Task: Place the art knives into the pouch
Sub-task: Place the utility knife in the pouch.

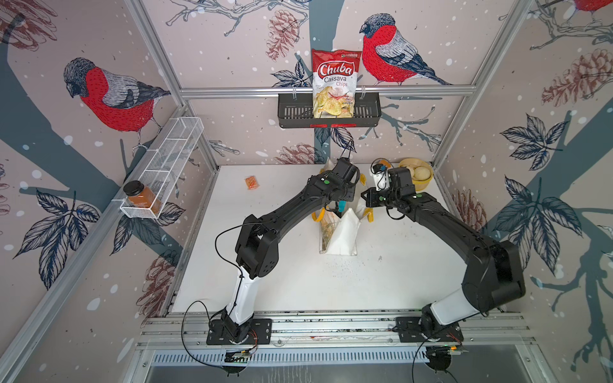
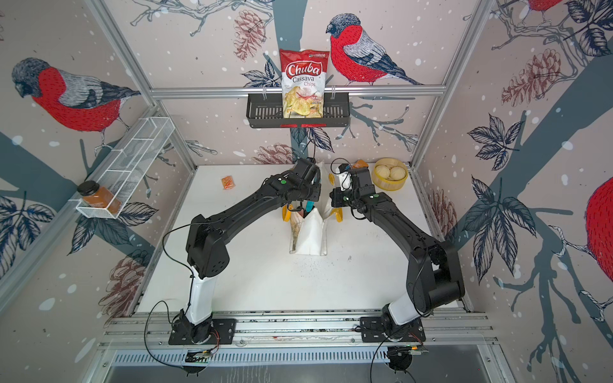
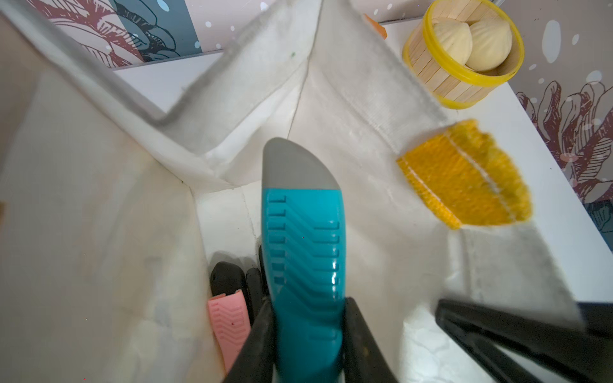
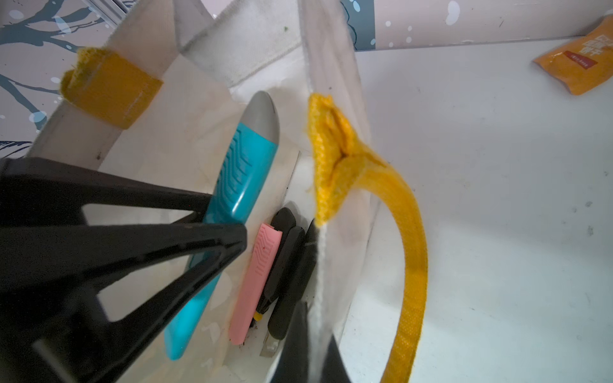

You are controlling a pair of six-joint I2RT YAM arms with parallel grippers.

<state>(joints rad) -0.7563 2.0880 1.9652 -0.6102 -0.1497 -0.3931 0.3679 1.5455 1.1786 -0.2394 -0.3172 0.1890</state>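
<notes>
The pouch (image 1: 345, 235) (image 2: 313, 235) stands upright mid-table, a white fabric tote with yellow loop handles (image 4: 408, 248) and its mouth held wide. My left gripper (image 3: 308, 315) is shut on the art knife (image 3: 305, 252) (image 4: 238, 185), a teal handle with a grey tip, which points up and toward the back in the pouch's mouth. A pink knife (image 4: 255, 282) and black knives (image 4: 288, 265) lie on the pouch's floor below it. My right gripper (image 4: 318, 341) is shut on the pouch's rim beside a handle, with fabric between its fingers. In a top view, teal shows under the left wrist (image 1: 341, 207).
A yellow-rimmed wooden bowl (image 1: 416, 172) with two buns sits at the back right, just behind the right arm. An orange sachet (image 4: 577, 66) lies near it, and another orange packet (image 1: 251, 182) at the back left. A chips bag (image 1: 335, 83) stands in a black wall basket.
</notes>
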